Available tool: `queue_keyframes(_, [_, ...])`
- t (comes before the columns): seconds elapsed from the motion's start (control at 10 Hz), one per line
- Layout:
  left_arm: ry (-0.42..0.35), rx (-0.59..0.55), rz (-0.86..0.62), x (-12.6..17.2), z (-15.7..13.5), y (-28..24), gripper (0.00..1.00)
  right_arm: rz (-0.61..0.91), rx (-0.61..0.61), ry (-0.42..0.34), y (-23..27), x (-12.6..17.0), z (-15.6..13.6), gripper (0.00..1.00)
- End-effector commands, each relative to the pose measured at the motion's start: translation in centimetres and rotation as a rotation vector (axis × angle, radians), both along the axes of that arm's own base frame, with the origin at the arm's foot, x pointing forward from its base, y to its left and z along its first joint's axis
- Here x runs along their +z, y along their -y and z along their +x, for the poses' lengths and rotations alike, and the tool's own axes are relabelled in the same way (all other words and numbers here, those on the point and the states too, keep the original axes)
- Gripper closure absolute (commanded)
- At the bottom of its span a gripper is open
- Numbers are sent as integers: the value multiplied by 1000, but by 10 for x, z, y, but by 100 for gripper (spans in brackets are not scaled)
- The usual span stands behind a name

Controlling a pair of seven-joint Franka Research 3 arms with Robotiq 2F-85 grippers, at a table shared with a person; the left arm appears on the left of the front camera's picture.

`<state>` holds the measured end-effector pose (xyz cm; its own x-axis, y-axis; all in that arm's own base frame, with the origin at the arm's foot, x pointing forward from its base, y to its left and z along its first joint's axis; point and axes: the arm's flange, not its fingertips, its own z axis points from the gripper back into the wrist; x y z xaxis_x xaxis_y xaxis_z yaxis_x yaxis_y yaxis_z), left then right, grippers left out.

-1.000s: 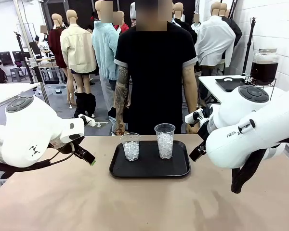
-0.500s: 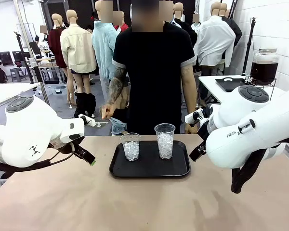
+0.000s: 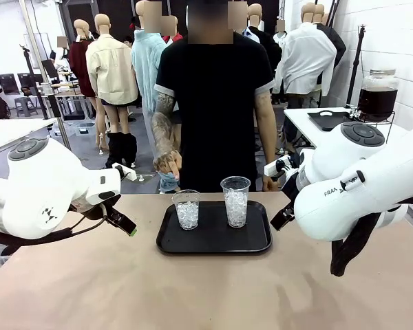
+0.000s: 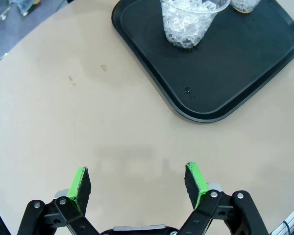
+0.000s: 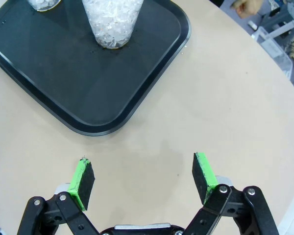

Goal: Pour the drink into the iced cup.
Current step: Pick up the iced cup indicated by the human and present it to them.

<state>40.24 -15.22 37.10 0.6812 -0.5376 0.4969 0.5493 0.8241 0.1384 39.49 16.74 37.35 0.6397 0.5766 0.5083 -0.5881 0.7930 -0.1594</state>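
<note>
Two clear plastic cups of ice stand on a black tray (image 3: 213,242): a short cup (image 3: 186,210) on the left and a taller cup (image 3: 235,201) on the right. The dark reddish-brown drink (image 3: 377,98) fills a glass jar on a side table at the back right. My left gripper (image 3: 126,224) hovers open left of the tray, nothing between its green pads (image 4: 80,183); the short cup (image 4: 188,22) lies ahead of it. My right gripper (image 3: 282,217) hovers open at the tray's right edge, the taller cup (image 5: 112,22) ahead of its pads (image 5: 204,177).
A person in a black shirt stands at the far side of the table. One hand (image 3: 169,163) hangs just behind and above the short cup, fingers down. Bare tan tabletop (image 3: 206,292) lies in front of the tray.
The person's tattooed arm rose and then came down, so the hand now hangs above the short cup. Both arms and the cups have stayed still.
</note>
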Motion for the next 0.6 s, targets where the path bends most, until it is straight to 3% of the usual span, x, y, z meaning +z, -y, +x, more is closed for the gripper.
queue_keyframes(0.0, [0,2,-1,0,0,-1,0,1,-1,0,0,0,0,0])
queue_keyframes(0.5, [0,2,-1,0,0,-1,0,1,-1,0,0,0,0,0])
